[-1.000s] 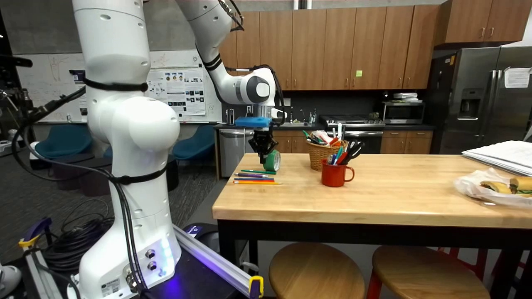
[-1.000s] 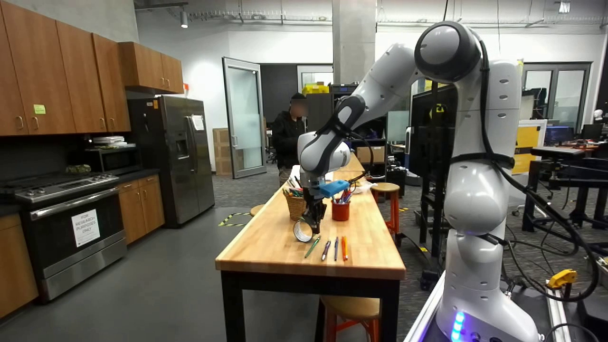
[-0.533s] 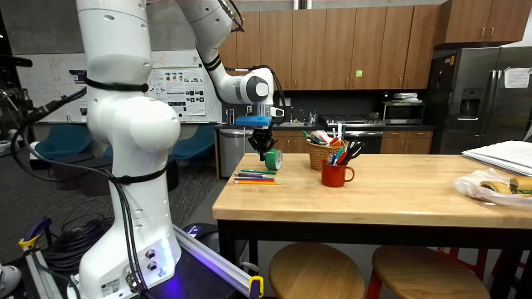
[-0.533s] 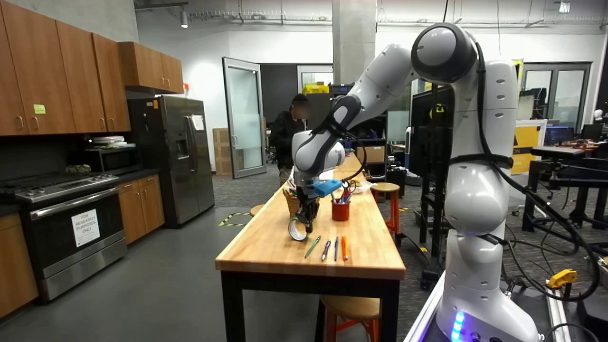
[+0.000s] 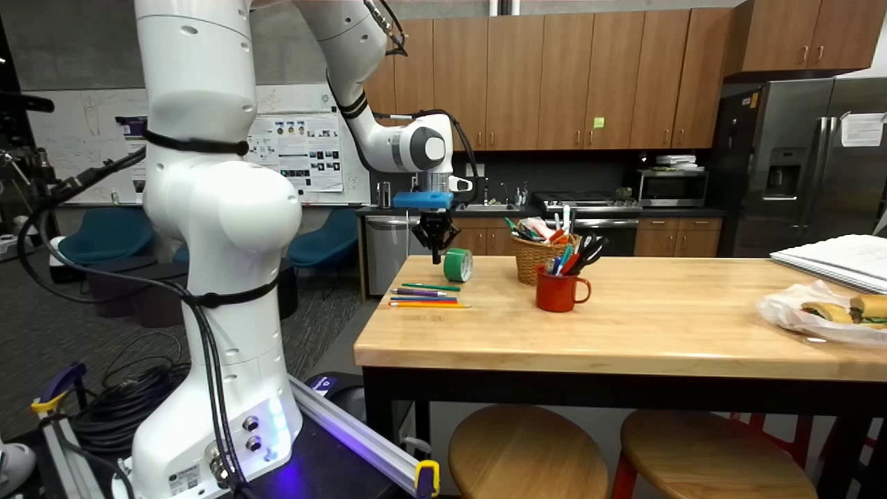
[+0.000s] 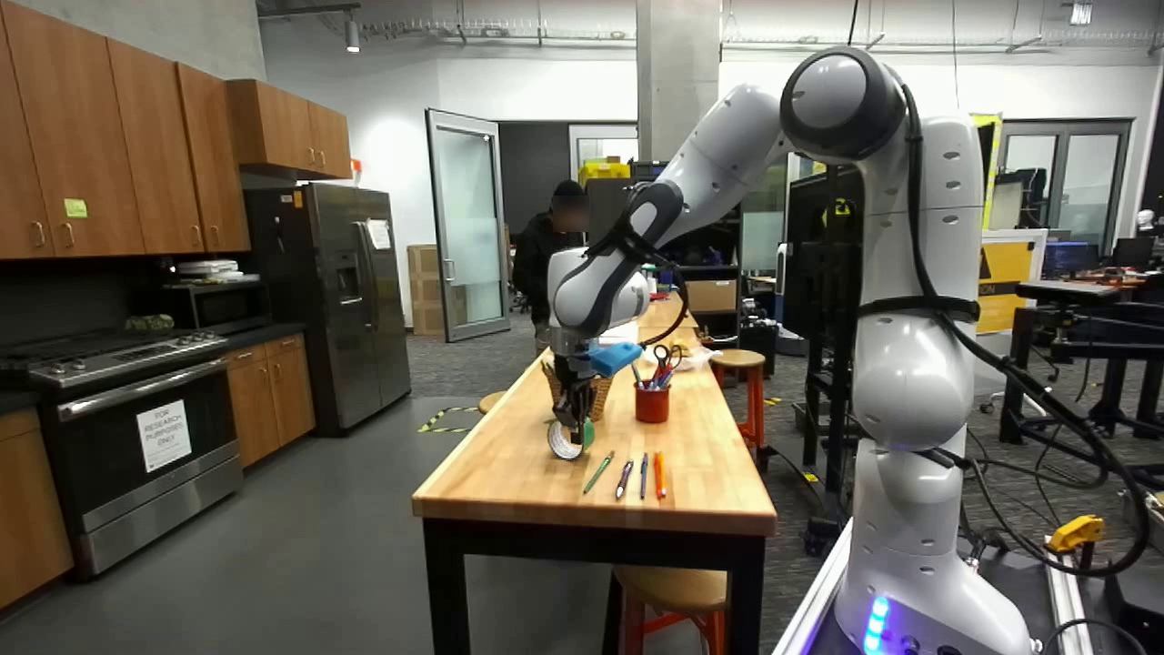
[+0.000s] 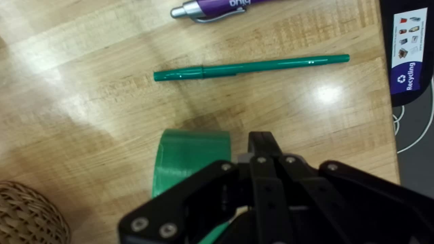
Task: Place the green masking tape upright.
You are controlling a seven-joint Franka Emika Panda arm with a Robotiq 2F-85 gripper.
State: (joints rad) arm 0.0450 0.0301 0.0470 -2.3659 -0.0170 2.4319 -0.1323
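The green masking tape (image 5: 458,265) stands on its round edge on the table, its hole facing sideways. It also shows in an exterior view (image 6: 566,440), partly hidden behind the fingers, and in the wrist view (image 7: 193,156), where the gripper covers its lower part. My gripper (image 7: 262,139) is shut, its fingertips pressed together with nothing between them. The fingertips are close beside the tape's flat side, with a narrow gap in the wrist view. The gripper also shows in both exterior views (image 5: 436,258) (image 6: 579,435), pointing down just above the table.
A green pen (image 7: 251,67), a purple pen (image 7: 220,8) and other pens lie near the table's end. A wicker basket (image 5: 530,260) and a red mug (image 5: 556,292) of utensils stand beyond the tape. The table edge (image 7: 390,112) is close to the gripper.
The tape has moved slightly away from the pens, towards the kitchen side, and turned a little. My shut gripper has moved the same way and risen slightly.
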